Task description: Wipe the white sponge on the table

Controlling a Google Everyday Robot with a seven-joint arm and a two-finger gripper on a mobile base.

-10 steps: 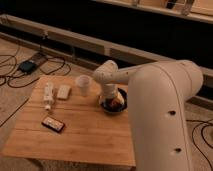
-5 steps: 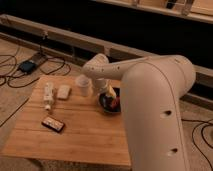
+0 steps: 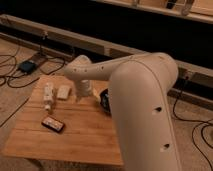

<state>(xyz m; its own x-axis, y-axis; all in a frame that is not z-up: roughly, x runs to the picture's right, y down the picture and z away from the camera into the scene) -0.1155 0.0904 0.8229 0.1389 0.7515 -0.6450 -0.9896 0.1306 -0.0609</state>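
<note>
The white sponge (image 3: pixel 63 92) lies flat on the far left part of the light wooden table (image 3: pixel 85 136). My arm reaches in from the right, bends at a rounded joint above the table's far edge and points down. My gripper (image 3: pixel 83 95) is at its lower end, well above the table just right of the sponge.
A long white bottle-like object (image 3: pixel 48 95) lies left of the sponge. A dark flat packet (image 3: pixel 52 124) lies near the front left. A dark bowl (image 3: pixel 105 100) sits right of the gripper. Cables and a power brick (image 3: pixel 27 65) lie on the floor to the left.
The arm has swung left from over the dark bowl towards the sponge. It now hides the translucent cup that showed earlier.
</note>
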